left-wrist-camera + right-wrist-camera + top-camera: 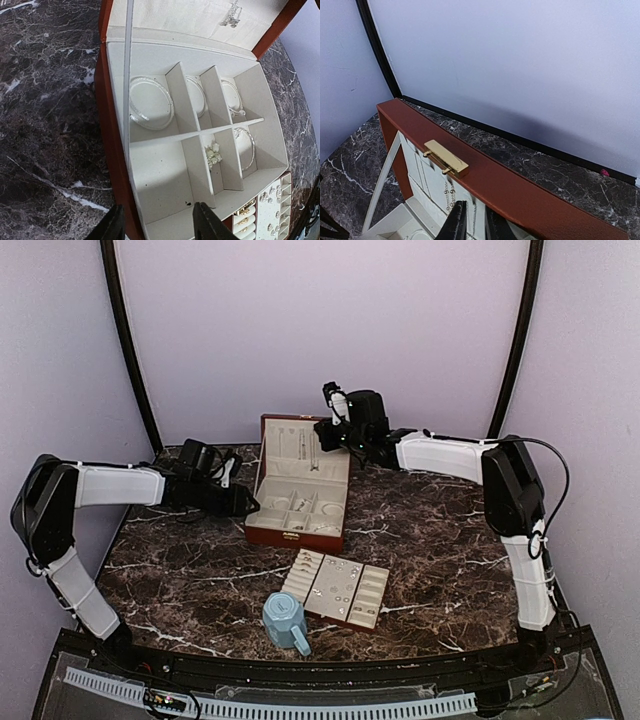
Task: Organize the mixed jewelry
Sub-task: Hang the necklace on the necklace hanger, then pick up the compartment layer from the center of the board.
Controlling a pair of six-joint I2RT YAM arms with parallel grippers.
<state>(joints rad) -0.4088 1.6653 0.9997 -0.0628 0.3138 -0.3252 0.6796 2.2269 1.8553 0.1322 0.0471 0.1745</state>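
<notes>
Inside the open box (296, 533) on the marble surface (180, 580), silvery hoops (150, 102) lay in separate compartments, and small pieces (338, 585) sat on the tray (378, 590) in front. Left tool (159, 222) stood half open over the box's left side, holding nothing. Right tool (474, 226), barely parted, hovered at chains (451, 195) hanging in the lid (520, 190), gripping nothing visible.

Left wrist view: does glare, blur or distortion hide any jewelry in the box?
Left wrist: sharp, no glare; soft shadows in the box compartments, the hoop reads clearly. Top external: frame posts curve, and pieces on the tray are too small to tell. Right wrist: lid sharp, gripper fingers dark and featureless.
</notes>
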